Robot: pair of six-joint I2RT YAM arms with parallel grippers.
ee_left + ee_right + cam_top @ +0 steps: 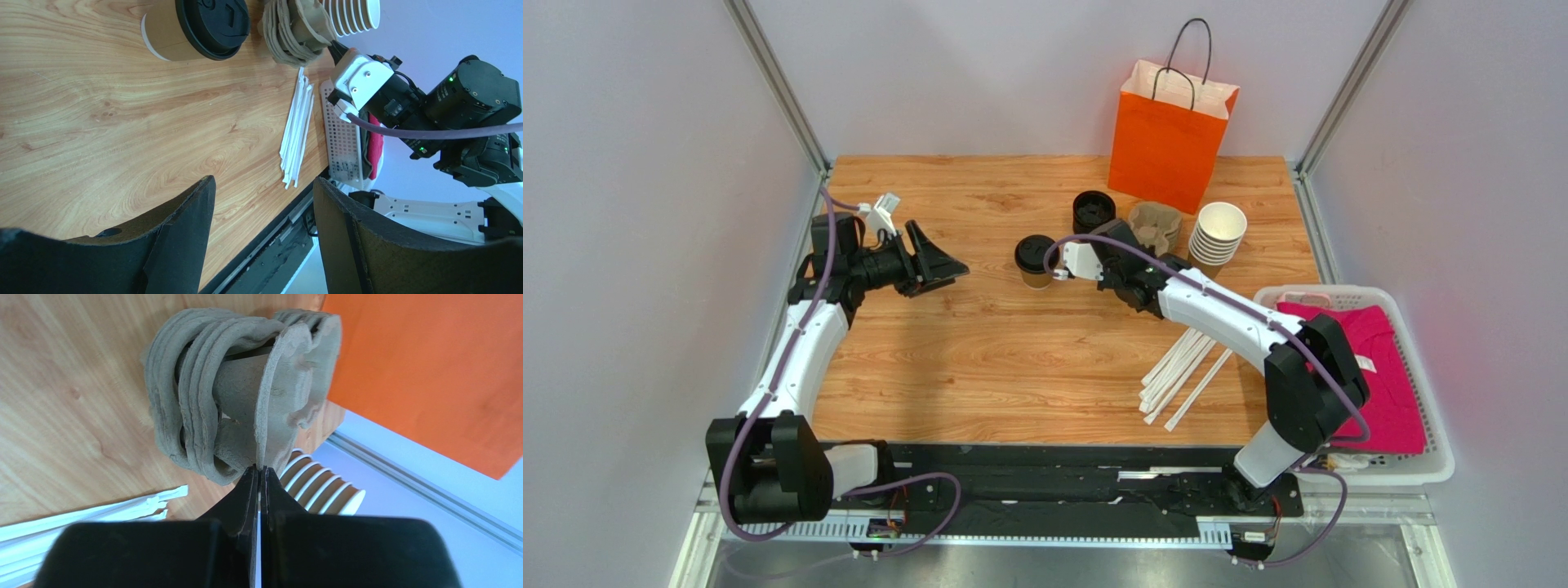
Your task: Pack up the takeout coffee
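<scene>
The takeout coffee [1035,260], a tan paper cup with a black lid, stands on the table's middle back; in the left wrist view the takeout coffee [196,27] is at the top. My right gripper [1133,245] is just right of it, shut on the rim of the top grey pulp cup carrier [233,386] in a small stack; the right gripper [260,470] pinches that thin edge between its tips. My left gripper [946,261] hovers at the table's left, pointing toward the cup. The left gripper [264,184] is open with nothing between its fingers.
An orange paper bag [1167,129] stands at the back. A stack of lidless cups [1219,233] and a stack of black lids [1093,208] flank the carriers. White wrapped straws [1185,368] lie at right, beside a white basket [1418,466] holding pink cloth.
</scene>
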